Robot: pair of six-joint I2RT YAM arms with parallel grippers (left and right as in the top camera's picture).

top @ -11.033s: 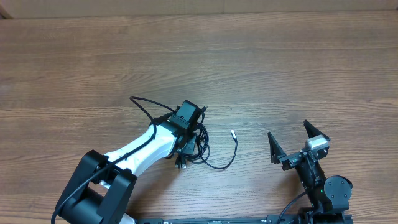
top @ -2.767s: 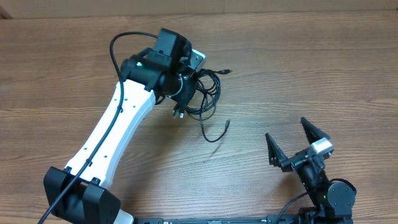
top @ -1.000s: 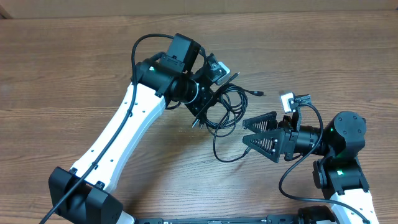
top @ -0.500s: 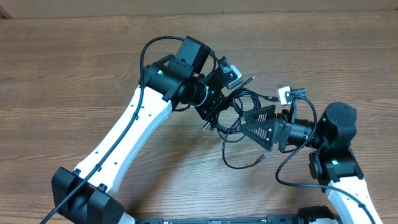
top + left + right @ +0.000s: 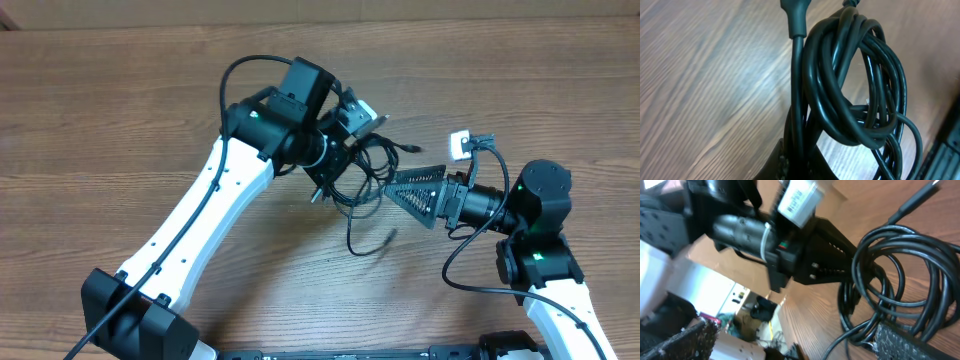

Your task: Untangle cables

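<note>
One cable bundle — clamped in left gripper.

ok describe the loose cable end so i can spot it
In the middle of the wooden table, the left pincer holds a coiled black cable bundle. One single strand trails from it toward the near edge, curling up to the loose end; unlike the rest, it isn't wound in.

A brown wood-grain table fills the overhead view, with a paler tan strip along its far edge. The right wrist view catches a dim, cluttered room beyond.
</note>
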